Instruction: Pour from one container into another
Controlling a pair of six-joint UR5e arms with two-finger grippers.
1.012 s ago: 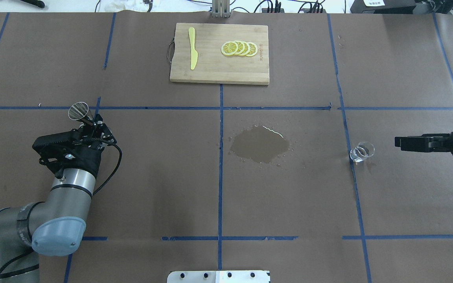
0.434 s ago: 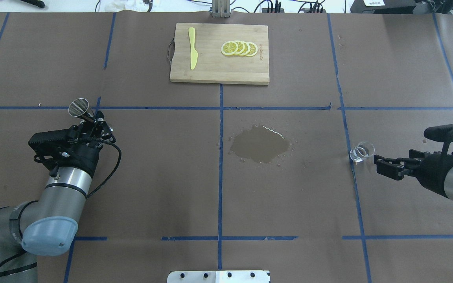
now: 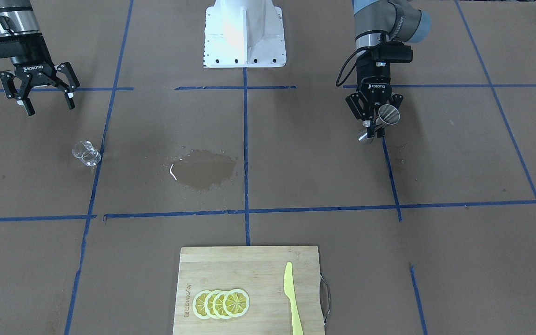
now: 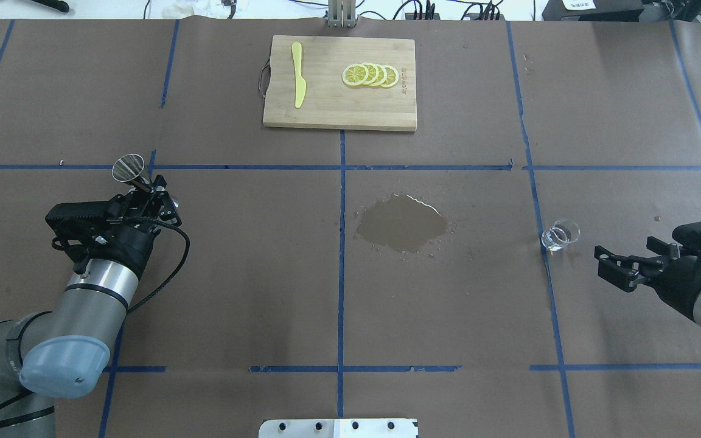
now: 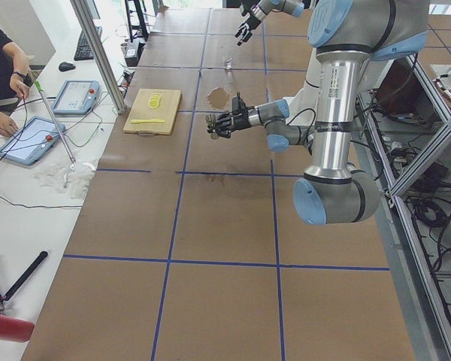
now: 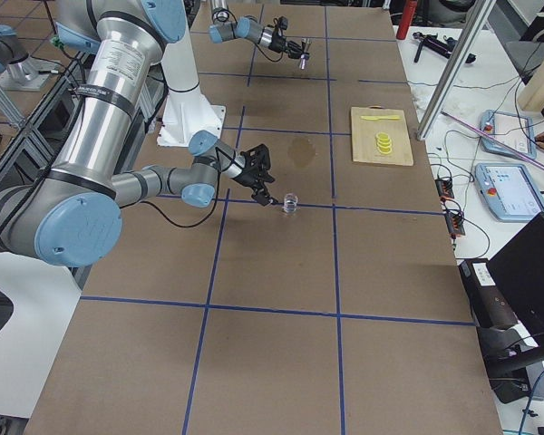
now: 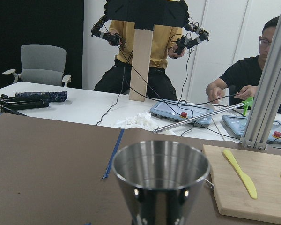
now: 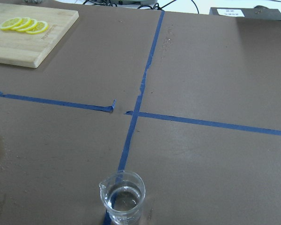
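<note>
Left tool (image 3: 373, 126) clenching steel jigger (image 3: 387, 114), holding it upright above counter (image 3: 296, 153). Right tool (image 3: 49, 108) spread wide, empty, hanging just short of glass cup (image 3: 86, 153). Risk: off-centre closing tipping small slick cup, growing puddle (image 3: 201, 168).

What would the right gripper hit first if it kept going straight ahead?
Probably the glass cup: it sits nearly dead ahead of the open right gripper, nothing between. Exact height alignment is unclear.
</note>
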